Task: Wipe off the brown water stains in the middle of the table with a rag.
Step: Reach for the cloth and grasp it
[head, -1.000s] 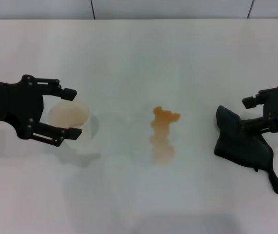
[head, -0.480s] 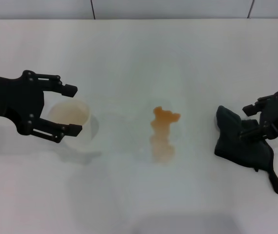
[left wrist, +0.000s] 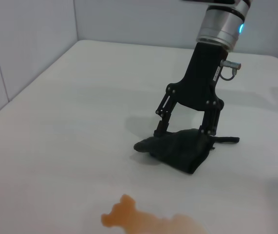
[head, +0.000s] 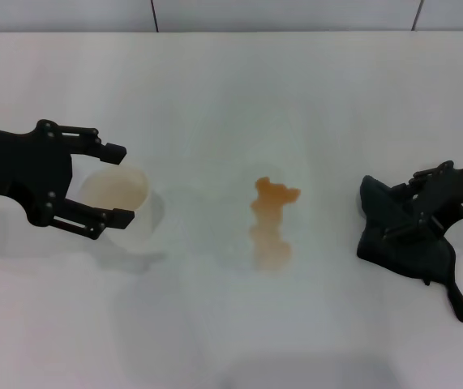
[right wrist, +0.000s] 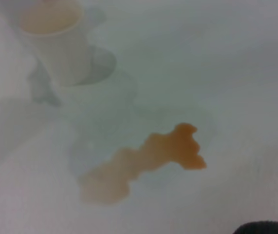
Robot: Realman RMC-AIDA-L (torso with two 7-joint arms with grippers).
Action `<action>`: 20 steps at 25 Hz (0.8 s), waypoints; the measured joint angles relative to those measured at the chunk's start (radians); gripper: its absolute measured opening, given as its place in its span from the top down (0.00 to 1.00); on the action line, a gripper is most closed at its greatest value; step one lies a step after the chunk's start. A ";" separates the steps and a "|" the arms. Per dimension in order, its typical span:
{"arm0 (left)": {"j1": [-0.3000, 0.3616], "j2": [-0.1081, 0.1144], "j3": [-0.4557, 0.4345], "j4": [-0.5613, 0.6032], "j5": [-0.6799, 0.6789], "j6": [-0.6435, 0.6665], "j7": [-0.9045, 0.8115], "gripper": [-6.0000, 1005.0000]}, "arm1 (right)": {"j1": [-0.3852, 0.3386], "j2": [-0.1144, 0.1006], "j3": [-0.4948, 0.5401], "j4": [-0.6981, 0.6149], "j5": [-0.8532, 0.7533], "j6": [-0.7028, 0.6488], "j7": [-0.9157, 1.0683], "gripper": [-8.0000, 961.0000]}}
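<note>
The brown water stains (head: 270,223) lie in the middle of the white table (head: 231,97); they also show in the left wrist view (left wrist: 148,222) and the right wrist view (right wrist: 143,158). The dark rag (head: 405,247) lies crumpled at the right, its tail pointing toward the front edge. My right gripper (head: 397,209) is down on it, open. In the left wrist view the right gripper (left wrist: 185,134) straddles the top of the rag (left wrist: 177,148) with a finger on each side. My left gripper (head: 117,185) is open at the left, above a cup.
A small translucent cup (head: 116,190) with a brownish inside stands upright left of the stain, below my left fingers; it also shows in the right wrist view (right wrist: 56,34). A grey wall runs along the table's far edge.
My right gripper has tilted down and lowered onto the rag. My left gripper has shifted slightly left, still open above the cup. The stain and the rag have not moved.
</note>
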 joint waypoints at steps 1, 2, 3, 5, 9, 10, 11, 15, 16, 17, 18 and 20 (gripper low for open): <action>0.000 0.000 0.000 0.000 0.001 0.000 0.000 0.11 | -0.002 0.000 -0.007 0.002 0.000 0.008 0.000 0.18; 0.000 0.000 0.000 0.000 0.001 -0.001 0.000 0.11 | -0.004 0.000 -0.010 0.003 -0.001 0.014 -0.001 0.18; 0.000 -0.001 0.000 0.000 0.001 -0.001 0.001 0.11 | -0.006 0.000 -0.013 0.004 -0.001 0.019 -0.001 0.18; 0.000 -0.001 0.000 0.000 0.001 -0.001 0.002 0.11 | -0.008 0.000 -0.015 0.010 -0.001 0.026 -0.003 0.18; 0.001 -0.001 0.000 0.000 0.003 -0.001 0.004 0.11 | -0.009 0.000 -0.017 0.020 -0.001 0.035 -0.005 0.18; 0.001 -0.002 0.000 0.000 0.003 -0.001 0.005 0.11 | -0.010 0.000 -0.017 0.024 -0.001 0.036 -0.005 0.18; 0.002 -0.002 0.000 0.000 0.003 -0.001 0.005 0.11 | -0.010 0.000 -0.017 0.028 -0.003 0.038 -0.006 0.18; 0.004 -0.004 0.000 0.000 0.004 -0.001 0.005 0.11 | -0.010 -0.001 -0.024 0.042 -0.022 0.052 -0.005 0.18; 0.004 -0.004 0.000 0.000 0.004 -0.001 0.006 0.11 | -0.010 -0.001 -0.026 0.044 -0.025 0.056 -0.004 0.18; 0.004 -0.005 0.000 0.000 0.004 -0.001 0.006 0.11 | -0.010 -0.001 -0.028 0.048 -0.025 0.060 -0.004 0.18; 0.004 -0.005 0.000 0.000 0.004 -0.001 0.005 0.11 | -0.010 -0.001 -0.029 0.050 -0.026 0.063 -0.004 0.18; 0.005 -0.005 0.000 0.000 0.004 -0.001 0.004 0.11 | -0.010 -0.001 -0.029 0.053 -0.026 0.066 -0.005 0.18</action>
